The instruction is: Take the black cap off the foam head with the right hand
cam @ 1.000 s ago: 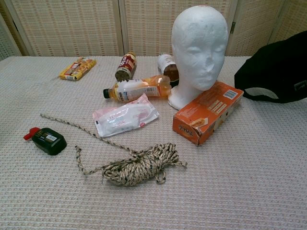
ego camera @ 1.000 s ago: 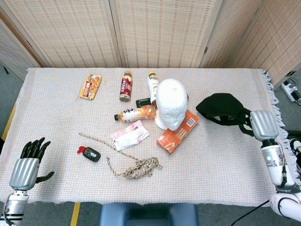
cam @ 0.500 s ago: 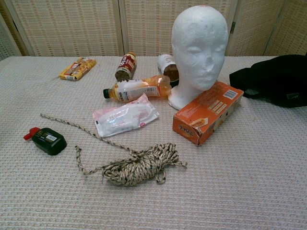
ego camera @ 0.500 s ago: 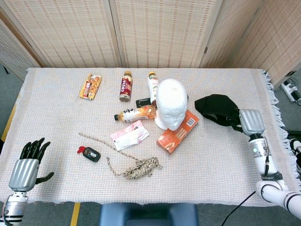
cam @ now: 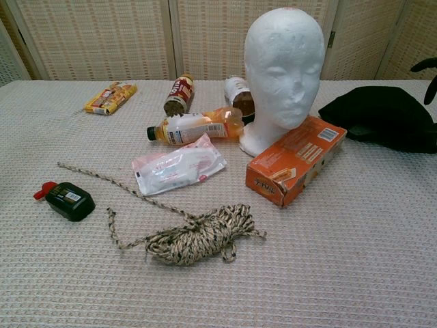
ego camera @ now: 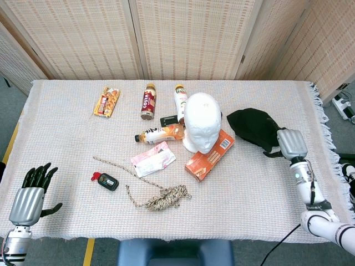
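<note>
The white foam head (ego camera: 201, 124) stands bare at mid table, leaning against an orange box (ego camera: 209, 156). To its right the black cap (ego camera: 252, 126) lies flat on the cloth; the chest view shows the cap (cam: 382, 119) resting there too. My right hand (ego camera: 292, 145) sits at the cap's right edge. In the chest view its dark fingers (cam: 427, 68) are spread apart and raised above the cap, holding nothing. My left hand (ego camera: 30, 197) rests open at the front left corner, far from everything.
Behind and left of the foam head (cam: 283, 68) lie three bottles (ego camera: 159, 133). A white packet (ego camera: 152, 158), a coil of rope (ego camera: 163, 198), a small black bottle (ego camera: 106, 181) and a snack pack (ego camera: 106, 101) lie on the left half. The fringed table edge (ego camera: 327, 138) runs close to the right hand.
The right hand carried the cap down and leftward onto the table, then let it go. Its fingers now lift clear of the cap. The left hand stayed put.
</note>
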